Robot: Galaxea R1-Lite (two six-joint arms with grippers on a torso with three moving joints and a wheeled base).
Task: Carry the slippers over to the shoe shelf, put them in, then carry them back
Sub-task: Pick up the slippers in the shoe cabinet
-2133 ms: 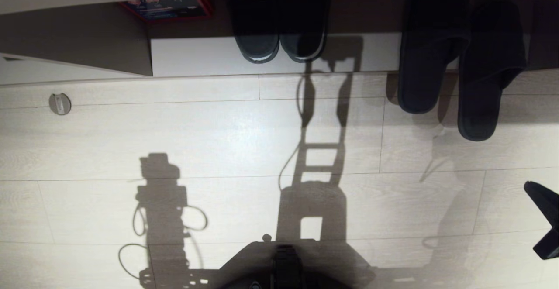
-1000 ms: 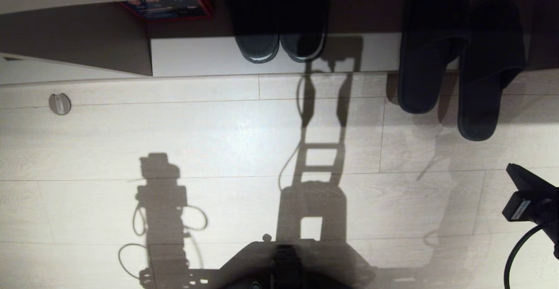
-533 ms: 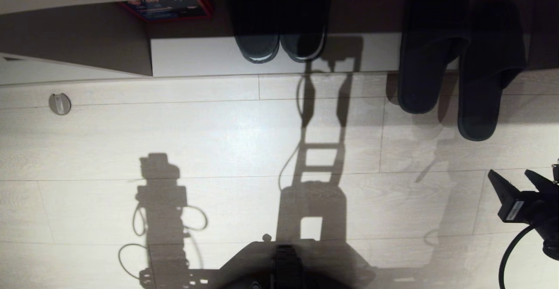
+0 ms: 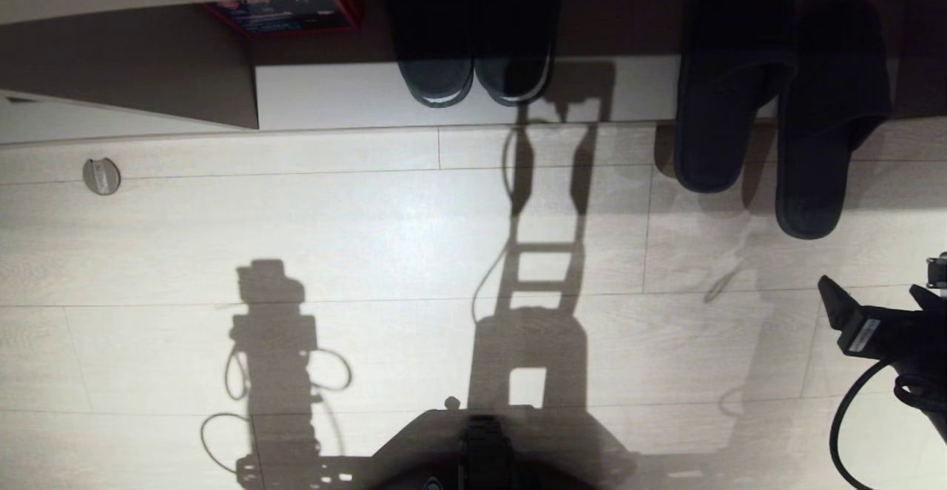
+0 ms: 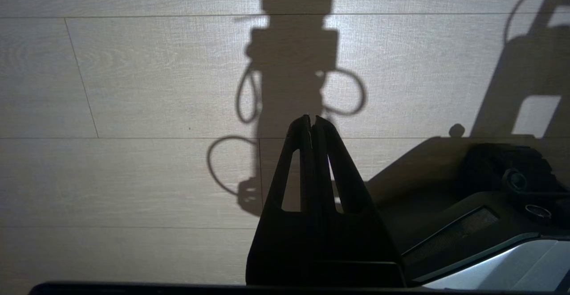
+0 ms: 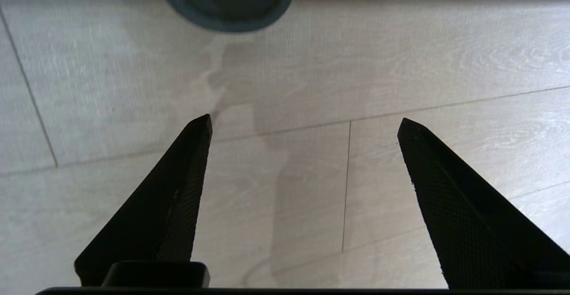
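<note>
Charcoal slippers [image 4: 769, 112] are lying side by side with their toe ends tucked into the shoe shelf [image 4: 459, 94] and the heels sticking out onto the pale wood floor [image 4: 370, 238], the right one further out. My right gripper [image 4: 877, 297] sits over the floor just short of those heels, spread wide with nothing in it; from its wrist I can see one heel [image 6: 227, 1] just ahead of the fingertips. Another dark pair [image 4: 473, 68] with glossy rims sits left of the slippers. Left gripper [image 5: 311, 119] is pinched together, empty, parked over the floor.
</note>
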